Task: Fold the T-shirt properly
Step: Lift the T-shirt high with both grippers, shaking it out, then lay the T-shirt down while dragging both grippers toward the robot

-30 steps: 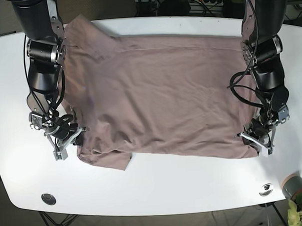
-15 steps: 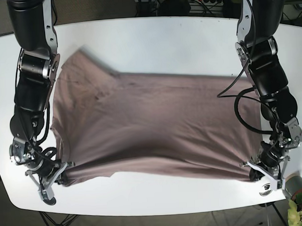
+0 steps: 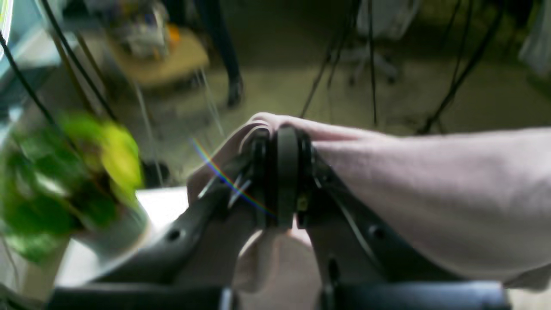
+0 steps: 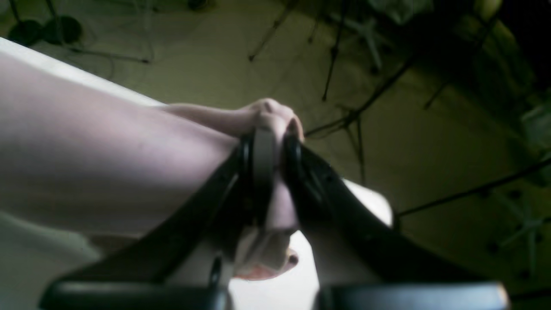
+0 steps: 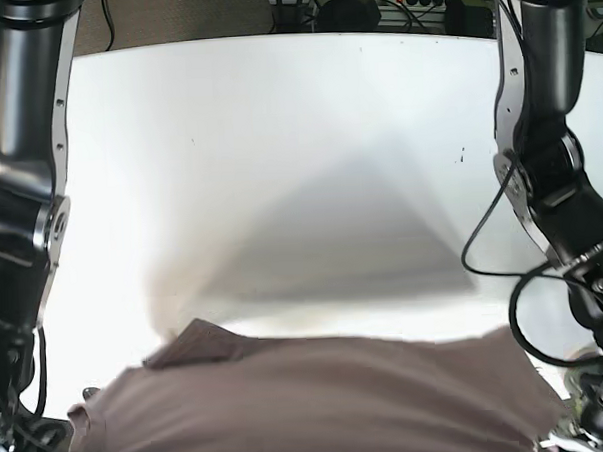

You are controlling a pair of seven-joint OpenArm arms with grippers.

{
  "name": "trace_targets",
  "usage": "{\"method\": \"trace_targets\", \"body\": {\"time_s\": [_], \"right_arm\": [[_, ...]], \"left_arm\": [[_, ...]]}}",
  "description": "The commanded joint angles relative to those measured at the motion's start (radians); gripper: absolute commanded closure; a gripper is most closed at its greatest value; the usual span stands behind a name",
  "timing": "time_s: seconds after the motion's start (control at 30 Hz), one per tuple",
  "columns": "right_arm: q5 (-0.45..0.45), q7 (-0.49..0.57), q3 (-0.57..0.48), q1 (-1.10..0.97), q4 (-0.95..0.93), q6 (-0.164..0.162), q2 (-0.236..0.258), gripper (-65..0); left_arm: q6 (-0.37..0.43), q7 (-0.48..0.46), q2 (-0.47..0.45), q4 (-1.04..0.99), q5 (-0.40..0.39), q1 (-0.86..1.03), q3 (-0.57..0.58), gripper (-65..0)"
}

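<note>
both claws pinch the t-shirt [image 5: 319,400]: left gripper [image 3: 282,142] and right gripper [image 4: 269,137] each clamped on a bunched corner of cloth. the shirt is stretched between them at the near edge of the white table [image 5: 278,137]. blurred green plant [image 3: 64,181] beside the left gripper.

Wrist views dim, blurred — rainbow flare; base bright, T-shirt [image 5: 319,400] motion-smeared.
</note>
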Motion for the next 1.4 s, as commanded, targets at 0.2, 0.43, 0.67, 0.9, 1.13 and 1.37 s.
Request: {"method": "trace_targets", "body": {"time_s": [0.2,0.43,0.67,0.9,1.13,1.37], "right_arm": [[0.0,-0.141,-0.004,0.128,0.174,-0.014,0.016,-2.1],[0.0,-0.248,0.034,-0.064,0.438,-0.014,0.017,-2.1],[0.002,-0.262,0.185,-0.397,0.628,-0.012,-0.026,-2.1],[0.002,-0.261,0.315,-0.67,0.748,-0.012,-0.101,-2.1],[0.002,-0.261,0.396,-0.87,0.834,-0.012,-0.171,-2.1],[0.0,-0.265,0.415,-1.022,0.966,-0.015,-0.222,-2.1]], "left_arm": [[0.005,-0.011,-0.041,0.092,-0.013,-0.091,-0.001,0.0],[0.002,-0.011,-0.042,0.145,-0.016,0.039,-0.005,0.0],[0.0,-0.016,-0.042,0.22,-0.049,0.242,-0.007,0.0],[0.0,-0.017,-0.064,0.306,-0.095,0.471,-0.008,0.0],[0.0,-0.017,-0.065,0.383,-0.096,0.691,-0.013,0.0],[-0.029,-0.017,-0.041,0.443,-0.096,0.845,-0.096,0.0]]}}
